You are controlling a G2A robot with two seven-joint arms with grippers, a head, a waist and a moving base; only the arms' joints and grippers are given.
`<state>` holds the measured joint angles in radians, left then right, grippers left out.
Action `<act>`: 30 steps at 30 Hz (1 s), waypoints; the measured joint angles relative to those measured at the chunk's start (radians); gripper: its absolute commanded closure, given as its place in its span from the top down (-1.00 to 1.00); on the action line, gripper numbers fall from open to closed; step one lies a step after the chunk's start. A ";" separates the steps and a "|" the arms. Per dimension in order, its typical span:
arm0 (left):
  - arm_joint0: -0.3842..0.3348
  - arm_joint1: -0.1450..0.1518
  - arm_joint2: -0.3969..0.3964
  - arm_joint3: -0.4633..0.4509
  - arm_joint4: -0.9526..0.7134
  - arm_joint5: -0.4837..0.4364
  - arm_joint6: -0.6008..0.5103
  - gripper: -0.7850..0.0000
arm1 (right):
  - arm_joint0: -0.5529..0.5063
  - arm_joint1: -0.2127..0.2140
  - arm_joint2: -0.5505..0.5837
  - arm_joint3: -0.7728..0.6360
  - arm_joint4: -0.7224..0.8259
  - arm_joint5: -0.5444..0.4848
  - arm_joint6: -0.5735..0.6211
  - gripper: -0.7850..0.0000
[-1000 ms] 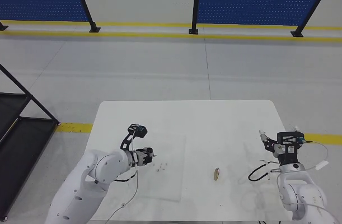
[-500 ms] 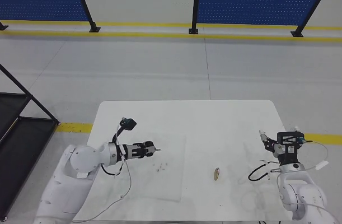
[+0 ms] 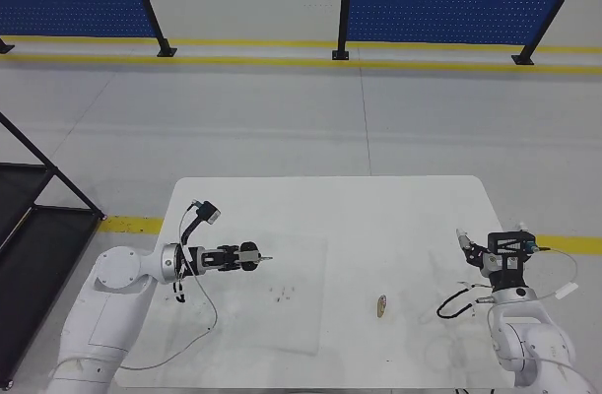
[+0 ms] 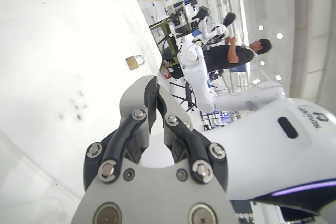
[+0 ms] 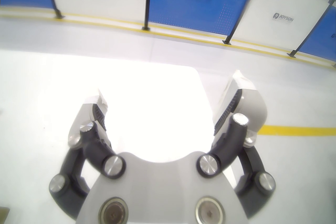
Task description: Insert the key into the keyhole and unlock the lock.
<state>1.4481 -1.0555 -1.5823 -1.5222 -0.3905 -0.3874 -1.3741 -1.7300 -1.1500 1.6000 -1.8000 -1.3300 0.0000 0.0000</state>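
Note:
A small brass padlock (image 3: pixel 380 306) lies flat on the white table (image 3: pixel 399 212), right of centre, and appears farther off as the padlock (image 4: pixel 134 62) in the left wrist view. My left gripper (image 3: pixel 253 258) hovers over the table's left half, well left of the padlock and pointing towards it. Its fingers (image 4: pixel 147 96) are pressed together, and a thin metal tip, the key (image 3: pixel 268 259), sticks out from them. My right gripper (image 5: pixel 170 96) stands open with nothing between its fingers, at the table's right edge as the right gripper (image 3: pixel 464 242) in the top view.
Several small specks (image 3: pixel 282 292) dot a faint translucent mat (image 3: pixel 301 325) just in front of the left gripper. A black cable (image 3: pixel 456 303) loops near the right arm. A black rack (image 3: pixel 25 246) stands on the floor left of the table.
The left arm has swung outward to the left and its wrist has turned. Its gripper has shifted slightly back and away from the specks, still shut. The right arm and padlock have not moved.

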 measured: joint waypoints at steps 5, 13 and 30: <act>-0.019 0.007 -0.006 0.043 -0.087 -0.003 -0.058 -1.00 | 0.000 0.000 0.000 0.000 0.000 0.000 0.000 1.00; -0.026 0.010 -0.006 0.044 -0.096 -0.014 -0.045 -1.00 | 0.000 0.000 0.000 0.000 0.000 0.000 0.000 1.00; -0.026 0.010 -0.006 0.044 -0.096 -0.014 -0.045 -1.00 | 0.037 0.006 -0.075 -0.284 -0.093 -0.166 0.396 1.00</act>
<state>1.4226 -1.0456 -1.5878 -1.4780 -0.4865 -0.4013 -1.4188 -1.6926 -1.1441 1.5248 -2.0840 -1.4228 -0.1660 0.3959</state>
